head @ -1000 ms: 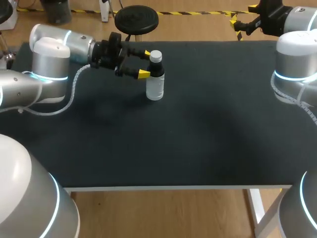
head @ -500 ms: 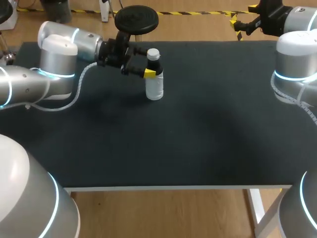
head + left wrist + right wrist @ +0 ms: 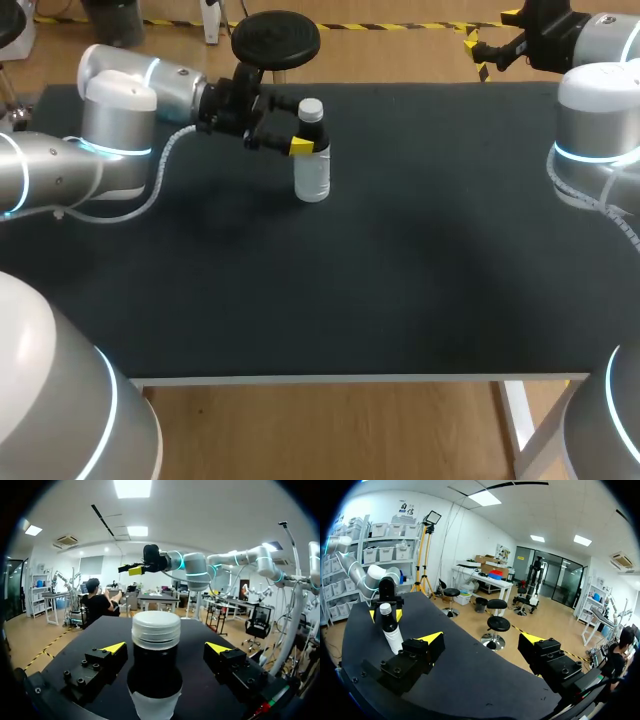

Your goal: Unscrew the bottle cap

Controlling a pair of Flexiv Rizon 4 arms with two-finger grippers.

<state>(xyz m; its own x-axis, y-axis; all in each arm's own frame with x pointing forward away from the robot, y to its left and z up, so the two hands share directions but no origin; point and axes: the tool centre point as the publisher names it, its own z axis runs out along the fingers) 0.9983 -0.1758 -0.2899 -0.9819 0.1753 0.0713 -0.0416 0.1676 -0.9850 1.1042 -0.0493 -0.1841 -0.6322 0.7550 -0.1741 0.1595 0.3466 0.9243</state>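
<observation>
A clear bottle (image 3: 312, 172) with a dark neck and white cap (image 3: 311, 107) stands upright at the back middle of the black table (image 3: 400, 260). My left gripper (image 3: 297, 126) is level with its neck, open, one yellow-tipped finger on each side. In the left wrist view the cap (image 3: 156, 629) and bottle (image 3: 155, 672) sit between the fingers (image 3: 114, 648) of that gripper (image 3: 166, 648), with gaps on both sides. My right gripper (image 3: 490, 32) hangs open beyond the table's back right; from its wrist, the gripper (image 3: 481, 638) holds nothing and the bottle (image 3: 391, 630) is off to the left.
The table's white front edge (image 3: 350, 379) runs along the near side. My right arm's grey links (image 3: 595, 130) stand at the right edge, and my left arm (image 3: 110, 130) lies over the back left corner.
The left gripper moved toward the bottle and slightly back, so its fingers now flank the neck; it has kept still for the last half second. The right arm has not moved.
</observation>
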